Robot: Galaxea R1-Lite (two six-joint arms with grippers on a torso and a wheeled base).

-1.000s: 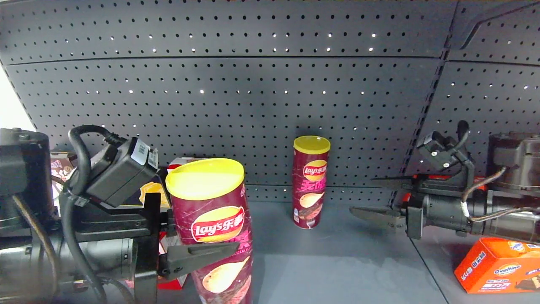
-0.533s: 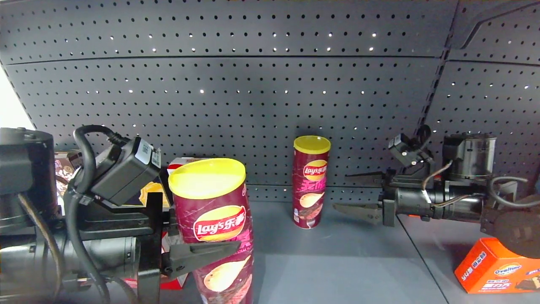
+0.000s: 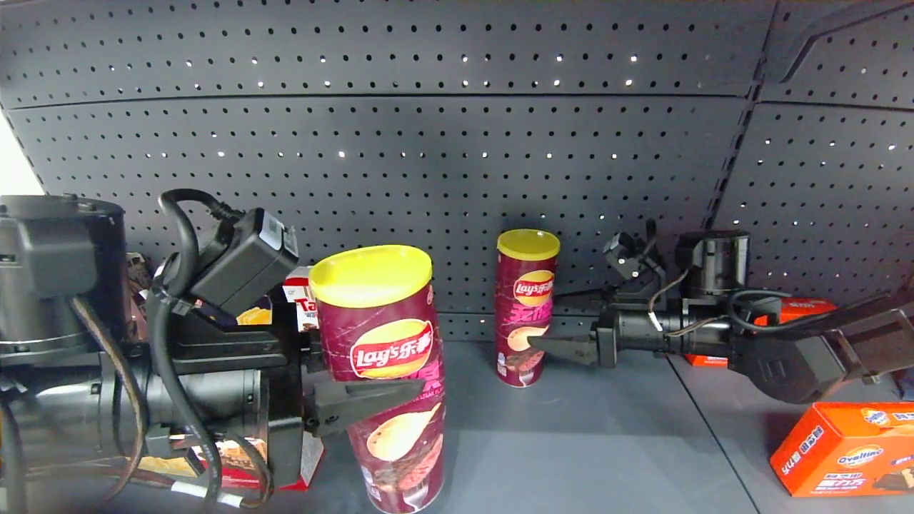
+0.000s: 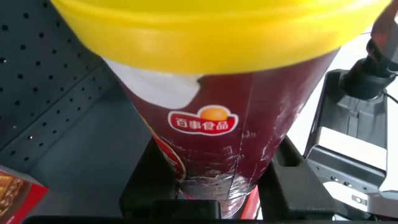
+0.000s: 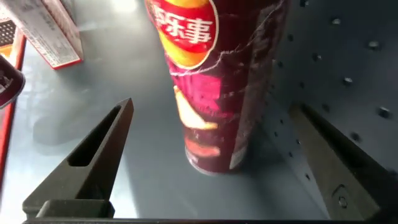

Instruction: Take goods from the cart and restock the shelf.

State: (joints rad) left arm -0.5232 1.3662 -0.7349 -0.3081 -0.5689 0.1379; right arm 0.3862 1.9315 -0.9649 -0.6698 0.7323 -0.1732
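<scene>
near can (image 3: 375, 321): maroon tube, yellow lid, leaning a bit, sitting clamped in the left tool (image 3: 400, 375)
far can (image 3: 527, 307): same look, standing upright on the shelf (image 3: 571, 442), back by the pegboard (image 3: 428, 143)

Dark grey shelf (image 3: 571, 442), sparsely stocked.
A chips can (image 3: 527, 307) stands upright near the back edge, an orange box (image 3: 850, 446) lies front right, and red-white boxes (image 3: 298, 308) sit far left.

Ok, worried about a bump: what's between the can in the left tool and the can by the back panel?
Nothing; the head view shows bare shelf between the held can and the standing can.
</scene>
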